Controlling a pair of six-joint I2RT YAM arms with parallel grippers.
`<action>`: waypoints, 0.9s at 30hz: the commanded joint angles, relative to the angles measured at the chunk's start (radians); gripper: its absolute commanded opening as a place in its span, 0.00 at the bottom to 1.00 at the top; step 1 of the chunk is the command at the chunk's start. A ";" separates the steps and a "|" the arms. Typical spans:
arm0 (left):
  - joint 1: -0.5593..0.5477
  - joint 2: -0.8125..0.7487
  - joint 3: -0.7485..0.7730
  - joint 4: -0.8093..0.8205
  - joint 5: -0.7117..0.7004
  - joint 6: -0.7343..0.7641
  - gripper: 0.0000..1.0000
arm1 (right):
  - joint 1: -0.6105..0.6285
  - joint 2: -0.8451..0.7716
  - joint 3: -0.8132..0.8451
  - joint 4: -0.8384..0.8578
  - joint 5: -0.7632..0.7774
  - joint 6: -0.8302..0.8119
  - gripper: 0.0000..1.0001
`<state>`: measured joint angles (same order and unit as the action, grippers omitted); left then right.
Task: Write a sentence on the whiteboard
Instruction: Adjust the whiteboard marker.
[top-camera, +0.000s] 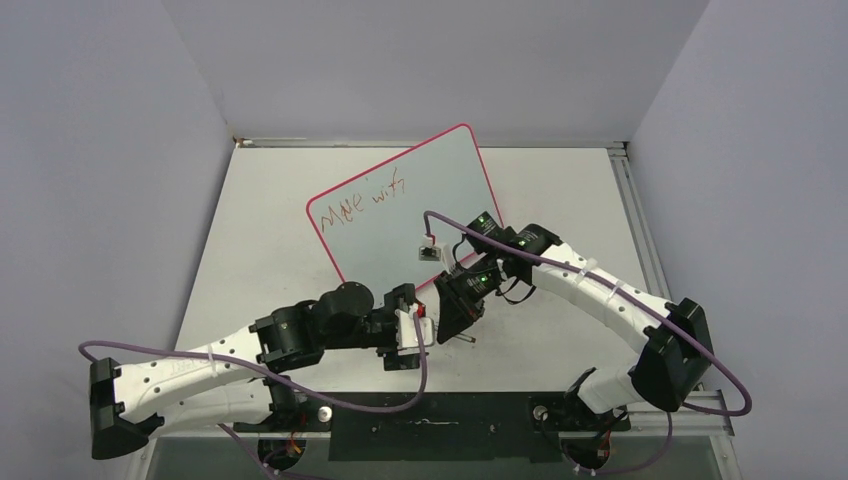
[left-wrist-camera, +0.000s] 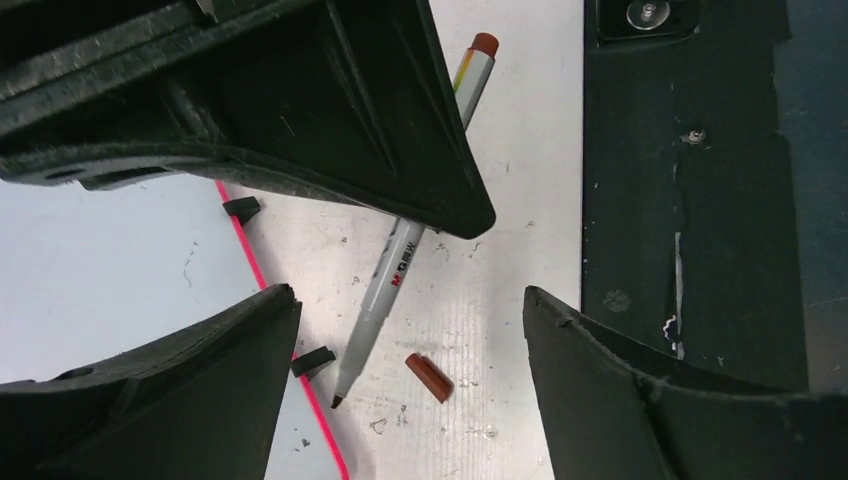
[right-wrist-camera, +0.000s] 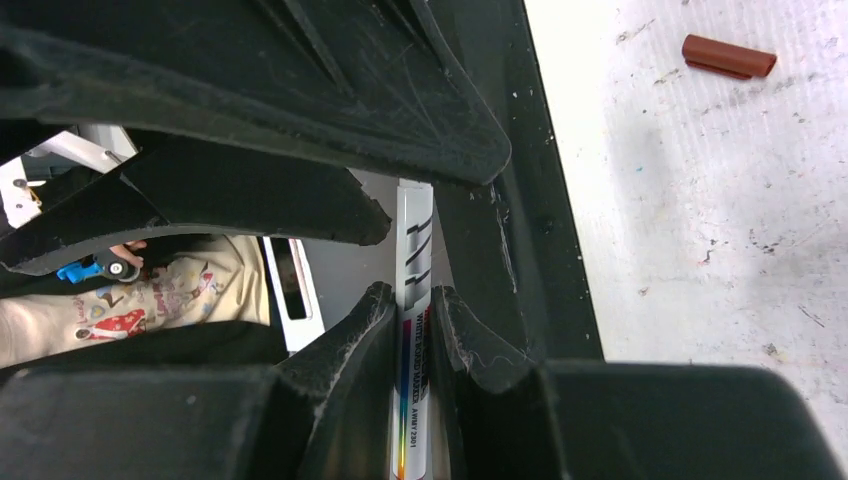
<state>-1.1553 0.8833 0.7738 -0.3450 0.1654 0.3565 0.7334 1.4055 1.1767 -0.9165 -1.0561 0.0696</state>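
Observation:
The whiteboard (top-camera: 420, 210) lies tilted at the table's middle, its pink rim (left-wrist-camera: 262, 285) and two black feet in the left wrist view. The sentence (top-camera: 360, 203) reads about "Move wit" in red-brown strokes. My right gripper (top-camera: 465, 300) is shut on a grey whiteboard marker (right-wrist-camera: 412, 290), uncapped. The marker (left-wrist-camera: 400, 265) points left, its tip over bare table just off the board's near edge. The brown cap (left-wrist-camera: 428, 377) lies on the table beside the tip, and it also shows in the right wrist view (right-wrist-camera: 728, 56). My left gripper (left-wrist-camera: 407, 300) is open and empty beside the marker.
A black strip (left-wrist-camera: 690, 200) runs along the table's near edge, right of the cap. A purple cable with a white connector (top-camera: 428, 245) hangs over the board's near part. The left arm (top-camera: 300, 335) lies low along the near left.

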 joint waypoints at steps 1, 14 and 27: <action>-0.044 0.000 -0.002 0.058 -0.108 0.041 0.79 | 0.019 0.010 0.053 -0.023 0.007 -0.040 0.05; -0.069 0.113 0.052 0.022 0.034 -0.049 0.00 | 0.009 -0.011 0.061 0.005 0.008 -0.041 0.10; 0.093 0.087 -0.024 0.134 0.058 -0.313 0.00 | -0.246 -0.249 -0.227 0.415 0.004 0.211 0.76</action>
<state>-1.1381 0.9947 0.7612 -0.2878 0.1356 0.1432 0.5190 1.2358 1.0279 -0.7242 -1.0195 0.1596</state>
